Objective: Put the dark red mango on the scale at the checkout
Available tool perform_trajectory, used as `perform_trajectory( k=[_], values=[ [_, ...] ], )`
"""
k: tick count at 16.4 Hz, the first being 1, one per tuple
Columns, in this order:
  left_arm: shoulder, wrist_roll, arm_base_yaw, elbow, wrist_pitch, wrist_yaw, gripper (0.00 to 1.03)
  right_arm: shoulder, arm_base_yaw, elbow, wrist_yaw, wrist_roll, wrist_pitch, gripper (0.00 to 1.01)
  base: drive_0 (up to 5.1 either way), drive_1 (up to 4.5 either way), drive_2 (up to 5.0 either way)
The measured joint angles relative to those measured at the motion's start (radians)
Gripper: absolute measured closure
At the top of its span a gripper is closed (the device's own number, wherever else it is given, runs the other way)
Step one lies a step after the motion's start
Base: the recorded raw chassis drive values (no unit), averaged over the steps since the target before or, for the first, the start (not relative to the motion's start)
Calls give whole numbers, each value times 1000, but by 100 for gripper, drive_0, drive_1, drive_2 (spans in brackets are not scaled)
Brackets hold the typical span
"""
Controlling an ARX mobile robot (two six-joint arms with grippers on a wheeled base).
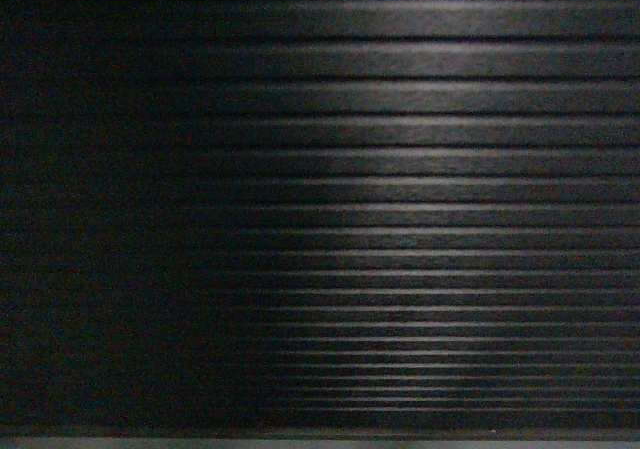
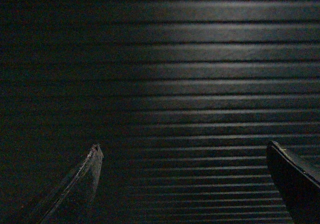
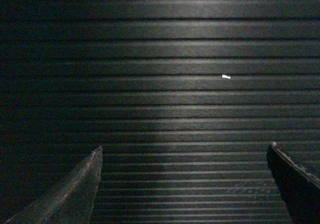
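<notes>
Ribbed black checkout (image 1: 400, 169) front, dimly lit, fills every view.

The checkout's (image 3: 165, 84) ribbed black front panel fills the view, dimly lit. A small white speck (image 3: 226, 76) sits right of centre. The right gripper (image 3: 184, 156) has its two fingers spread wide, nothing between them.

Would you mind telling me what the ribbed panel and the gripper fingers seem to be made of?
Ribbed panel: probably matte black plastic or painted metal; soft, dull highlights run along its horizontal ridges. Left fingers and right fingers: dark, likely hard plastic with a scuffed, dull sheen; too dim to tell for sure.
</notes>
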Motion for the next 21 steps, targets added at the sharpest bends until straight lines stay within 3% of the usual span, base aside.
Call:
perform_trajectory(
  k=[21],
  values=[
    [0,10,0,0,0,0,5,0,0,0,1,-1,1,3,0,0,0]
  ],
)
